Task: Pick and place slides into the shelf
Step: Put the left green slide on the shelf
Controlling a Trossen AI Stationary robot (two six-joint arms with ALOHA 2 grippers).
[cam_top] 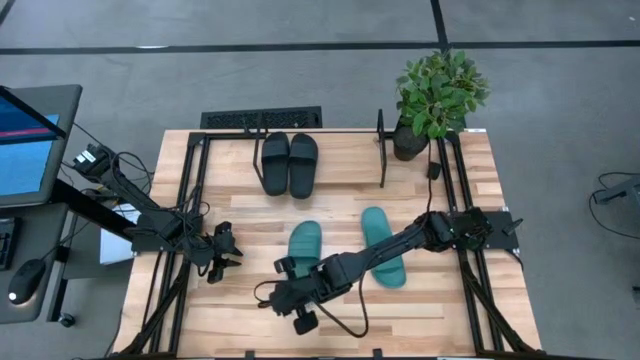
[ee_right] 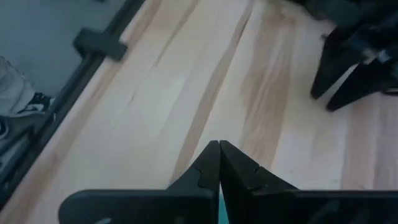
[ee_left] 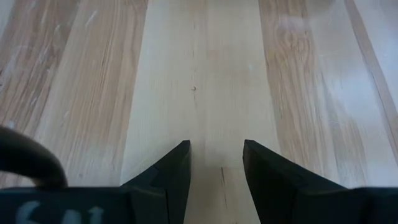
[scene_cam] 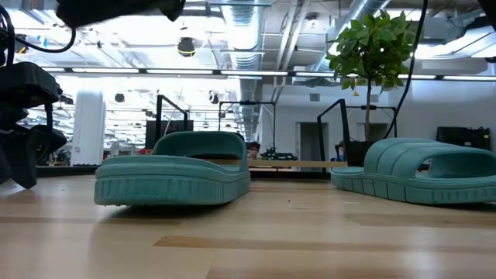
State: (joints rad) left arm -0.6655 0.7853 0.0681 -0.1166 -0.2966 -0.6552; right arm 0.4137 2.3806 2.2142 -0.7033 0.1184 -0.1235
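Rubbery teal slides are what remains on the open counter (cam_top: 240, 320): one teal slide (cam_top: 303, 243) lies near the middle, the other teal slide (cam_top: 383, 258) just to its right, partly under the right arm. Two black slides (cam_top: 289, 163) already sit side by side within the shelf (cam_top: 381, 148) at the far edge. Right hand (cam_top: 287, 287) hovers well above the counter near the heel end of the middle teal slide, its fingers pressed together with nothing clearly between them. Left hand (cam_top: 226, 252) waits over bare wood to the left, fingers (ee_left: 171, 177) parted and empty. These slides look light, soft and slightly grippy, so they should flex rather than slip. The wide strap or the thick sole edge seems the best place to pinch; a squeeze on the strap may fold it.
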